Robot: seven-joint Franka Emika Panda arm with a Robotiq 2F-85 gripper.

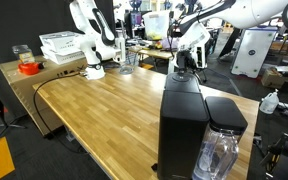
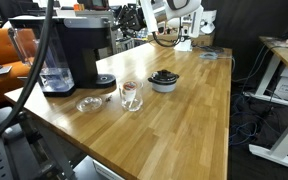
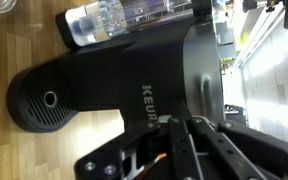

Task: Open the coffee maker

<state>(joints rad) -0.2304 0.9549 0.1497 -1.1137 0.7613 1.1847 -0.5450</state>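
Observation:
The coffee maker point(image 1: 182, 125) is a tall matte-black box at the near end of the wooden table, with a clear water tank point(image 1: 220, 152) at its side. It also stands at the left in an exterior view point(image 2: 72, 50). In the wrist view I look at its front point(image 3: 134, 75), with white lettering, the round drip tray point(image 3: 46, 100) and the tank point(image 3: 114, 20). My gripper point(image 1: 187, 64) hangs just in front of the machine's upper part. In the wrist view its fingers point(image 3: 170, 122) lie close together in front of the machine and look shut, holding nothing that I can see.
A drinking glass point(image 2: 131, 95), a dark bowl point(image 2: 164, 80) and a small clear dish point(image 2: 89, 103) sit on the table point(image 2: 194, 120) beside the machine. A white robot arm point(image 1: 89, 40), a white basket point(image 1: 62, 45) and a red object point(image 1: 29, 67) are at the far end.

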